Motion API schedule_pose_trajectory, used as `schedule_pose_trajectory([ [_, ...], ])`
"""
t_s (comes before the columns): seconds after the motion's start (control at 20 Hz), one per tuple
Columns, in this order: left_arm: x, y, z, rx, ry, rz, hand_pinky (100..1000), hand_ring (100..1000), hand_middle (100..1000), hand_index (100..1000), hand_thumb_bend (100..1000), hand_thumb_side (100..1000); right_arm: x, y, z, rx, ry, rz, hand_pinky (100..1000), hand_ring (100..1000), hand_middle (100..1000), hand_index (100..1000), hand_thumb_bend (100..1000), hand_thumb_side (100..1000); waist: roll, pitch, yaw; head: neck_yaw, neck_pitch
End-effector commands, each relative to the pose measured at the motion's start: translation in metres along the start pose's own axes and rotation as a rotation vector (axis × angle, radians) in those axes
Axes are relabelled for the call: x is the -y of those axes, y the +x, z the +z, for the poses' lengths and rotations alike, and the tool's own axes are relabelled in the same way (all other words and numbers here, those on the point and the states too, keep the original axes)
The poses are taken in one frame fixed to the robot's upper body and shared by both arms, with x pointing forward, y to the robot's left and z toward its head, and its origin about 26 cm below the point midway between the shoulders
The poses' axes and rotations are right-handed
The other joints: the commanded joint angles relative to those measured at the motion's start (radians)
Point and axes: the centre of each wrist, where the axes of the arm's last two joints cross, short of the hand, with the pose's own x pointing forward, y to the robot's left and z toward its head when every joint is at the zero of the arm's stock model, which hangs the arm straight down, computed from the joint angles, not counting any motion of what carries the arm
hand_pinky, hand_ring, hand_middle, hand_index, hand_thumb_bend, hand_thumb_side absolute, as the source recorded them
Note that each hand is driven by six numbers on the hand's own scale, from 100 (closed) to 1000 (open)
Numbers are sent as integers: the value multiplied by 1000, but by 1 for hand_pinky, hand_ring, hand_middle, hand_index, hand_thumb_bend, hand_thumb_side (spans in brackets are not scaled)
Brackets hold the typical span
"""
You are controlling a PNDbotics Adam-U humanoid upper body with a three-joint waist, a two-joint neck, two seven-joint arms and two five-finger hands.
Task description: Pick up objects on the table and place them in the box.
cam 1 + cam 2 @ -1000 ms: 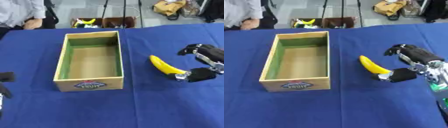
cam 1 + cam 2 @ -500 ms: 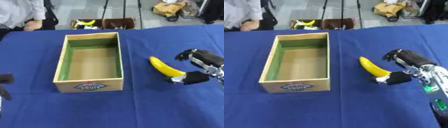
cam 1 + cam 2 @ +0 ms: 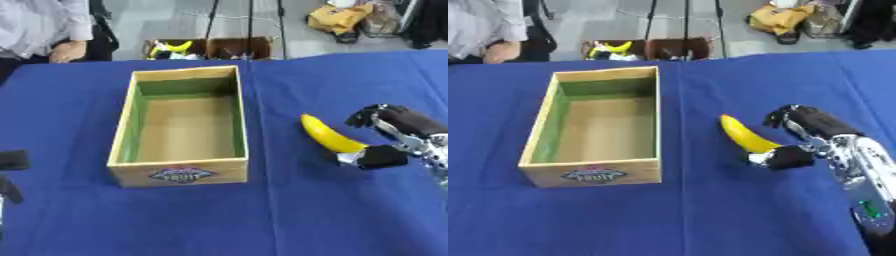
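Banana on the blue table, right of the box, at the right hand.

Bare cloth runs wide along the near edge and between banana and box; the right edge lies close beyond the hand. Yellow and curved, the banana slants from its near end by the thumb up-left toward the box. The right hand has thumb and curled fingers set about that near end, not clearly closed on it. The left hand shows at the near left edge; its fingers cannot be told.
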Motion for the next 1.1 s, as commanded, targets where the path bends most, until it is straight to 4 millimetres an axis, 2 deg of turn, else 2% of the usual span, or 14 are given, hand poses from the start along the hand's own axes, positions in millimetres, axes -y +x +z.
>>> schedule_pose_trajectory([
  [0.05, -4, 5, -4, 26, 6, -7, 305, 632, 606, 746, 100, 983, 7, -2, -1, -12, -29, 17, 582, 766, 697, 806, 425, 769, -2, -13, 2, -4, -13],
  [0.15, -4, 5, -4, 26, 6, -7, 305, 632, 607, 746, 100, 982, 7, -3, -2, -13, -30, 14, 582, 766, 698, 806, 379, 776, -1, -13, 2, -4, -14],
  [0.45, -3, 5, -4, 28, 4, -5, 305, 633, 607, 746, 100, 980, 5, -5, -4, -2, -11, 8, 582, 765, 695, 805, 418, 728, 0, -13, 1, -6, -19],
  [0.7, -3, 5, -5, 30, 2, -3, 305, 633, 608, 746, 100, 978, 3, -7, -5, 5, 10, 8, 580, 760, 681, 796, 548, 622, 1, -13, 3, -8, -23],
  [0.8, -3, 5, -5, 30, 1, -2, 305, 633, 608, 747, 100, 978, 3, -8, -5, 4, 12, 9, 577, 758, 676, 794, 579, 609, 1, -12, 4, -8, -24],
  [1.1, -3, 5, -5, 33, -1, 0, 305, 635, 608, 747, 100, 978, 4, -8, -7, -8, -20, 17, 562, 741, 643, 772, 545, 615, -1, -11, 6, -11, -30],
])
